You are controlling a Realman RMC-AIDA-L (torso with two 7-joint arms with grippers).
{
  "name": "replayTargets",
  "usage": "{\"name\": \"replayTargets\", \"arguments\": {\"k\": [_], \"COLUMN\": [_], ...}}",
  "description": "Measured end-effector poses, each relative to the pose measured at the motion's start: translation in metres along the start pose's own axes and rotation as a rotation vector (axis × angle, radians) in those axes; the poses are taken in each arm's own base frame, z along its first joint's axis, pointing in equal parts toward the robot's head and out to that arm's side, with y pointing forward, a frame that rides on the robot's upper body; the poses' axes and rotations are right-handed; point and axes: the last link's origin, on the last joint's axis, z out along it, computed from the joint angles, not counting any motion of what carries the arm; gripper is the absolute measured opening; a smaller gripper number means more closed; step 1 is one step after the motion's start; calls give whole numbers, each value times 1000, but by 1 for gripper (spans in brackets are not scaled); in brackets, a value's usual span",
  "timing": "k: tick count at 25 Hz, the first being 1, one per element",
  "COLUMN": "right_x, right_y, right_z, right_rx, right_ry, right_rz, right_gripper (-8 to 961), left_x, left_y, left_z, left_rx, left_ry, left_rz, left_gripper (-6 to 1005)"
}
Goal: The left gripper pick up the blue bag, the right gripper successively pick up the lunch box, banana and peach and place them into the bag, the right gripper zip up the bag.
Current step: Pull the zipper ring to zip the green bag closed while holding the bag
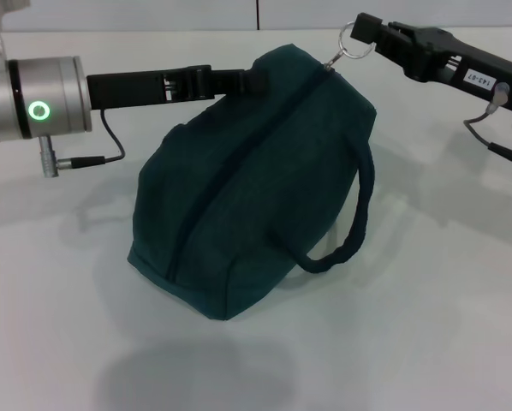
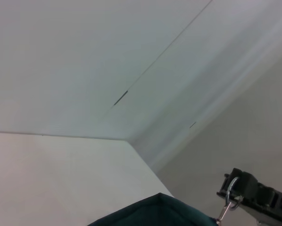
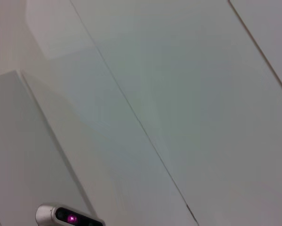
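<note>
1. The blue bag (image 1: 247, 180) sits on the white table (image 1: 427, 342), tilted, its far top corner hoisted while its near bottom edge rests on the surface. That tilt looks like the result of being held from above at both sides of the top.
2. Its zipper (image 1: 230, 171) runs as a dark closed line from the near edge up to the top, so the zipping appears finished or nearly so. No lunch box, banana or peach shows outside; presumably they are inside.
3. 1 navy handle (image 1: 354, 214) droops free on the right side.
4. The ring pull (image 1: 352, 41) stands at the bag's top end, with the right gripper (image 1: 366, 32) pinched together on it, likely keeping the slider drawn to its stop.
5. The left gripper (image 1: 239, 81) is clamped on the bag's upper fabric at the far left, bracing the bag against the pull.
6. The left wrist view catches the bag's peak and the ring.
</note>
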Motion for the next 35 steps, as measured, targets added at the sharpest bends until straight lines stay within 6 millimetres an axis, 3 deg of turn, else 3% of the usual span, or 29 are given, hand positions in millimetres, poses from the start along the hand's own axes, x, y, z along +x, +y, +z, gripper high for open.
{"name": "replayTargets", "arguments": {"k": [15, 35], "right_x": [4, 20], "right_y": [-17, -25], "right_z": [-16, -17], "right_rx": [91, 155], "right_ry": [-61, -33], "right_rz": [171, 261], "right_gripper": [17, 17], "left_x": [-2, -9], "left_y": [11, 24], "left_z": [0, -14], "left_rx": [-74, -187], "left_ry": [-14, 51], "left_rz": [26, 59], "left_gripper": [129, 125]}}
